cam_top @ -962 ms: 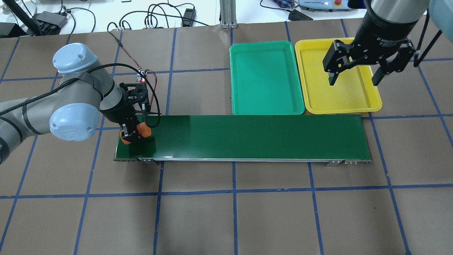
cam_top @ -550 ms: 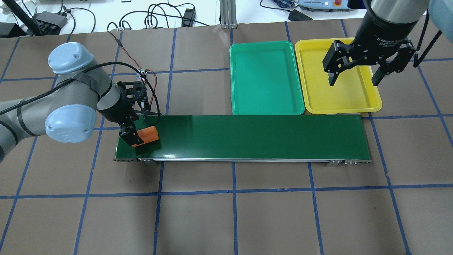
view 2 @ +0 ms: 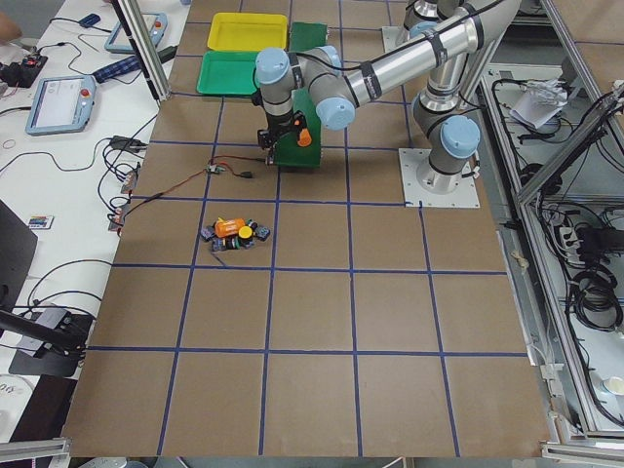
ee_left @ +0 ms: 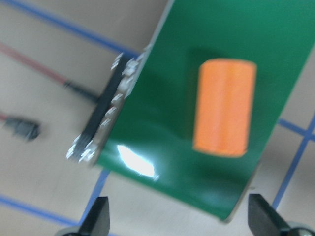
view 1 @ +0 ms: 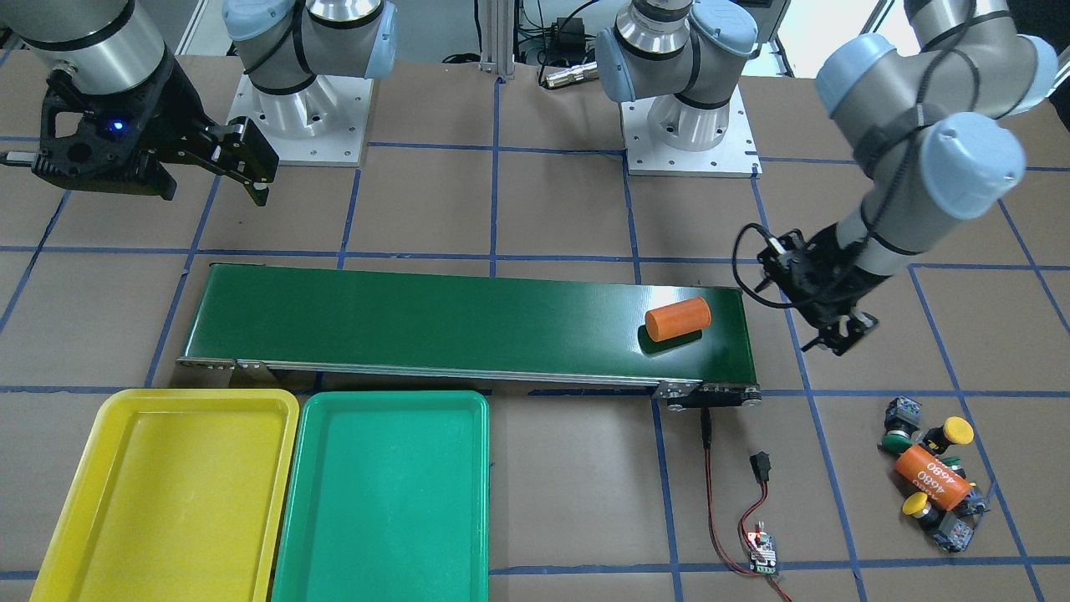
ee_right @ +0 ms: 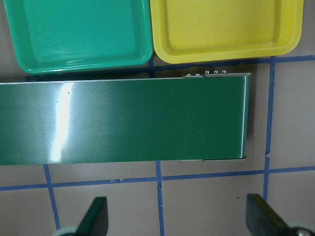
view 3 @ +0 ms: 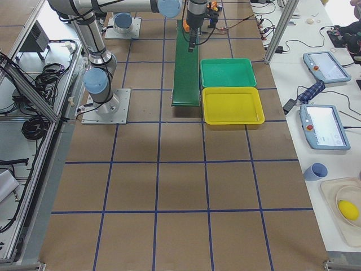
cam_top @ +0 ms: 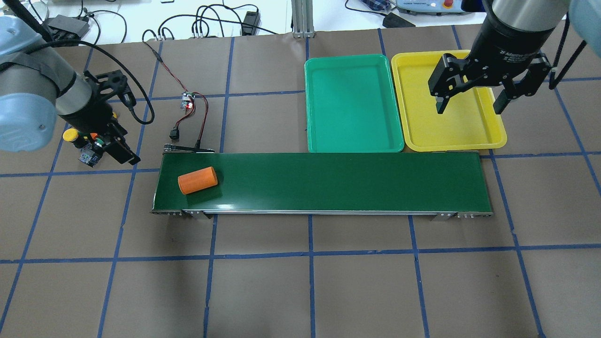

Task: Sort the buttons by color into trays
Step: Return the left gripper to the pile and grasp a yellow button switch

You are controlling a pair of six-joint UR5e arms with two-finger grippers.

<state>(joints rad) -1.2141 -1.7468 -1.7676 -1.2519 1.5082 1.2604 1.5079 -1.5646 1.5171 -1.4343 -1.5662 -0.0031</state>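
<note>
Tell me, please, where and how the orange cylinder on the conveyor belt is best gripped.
Probably best to grip the orange cylinder at mid-length, across its curved sides, coming straight down from above. It lies on its side on the conveyor belt, long axis roughly along it, so the closing line would run across the belt's width.

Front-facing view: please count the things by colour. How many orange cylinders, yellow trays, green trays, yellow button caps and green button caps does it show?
Orange cylinders: 2
Yellow tray: 1
Green tray: 1
Yellow button caps: 2
Green button cap: 1 showing; the pile may hide more
Total: 7
</note>
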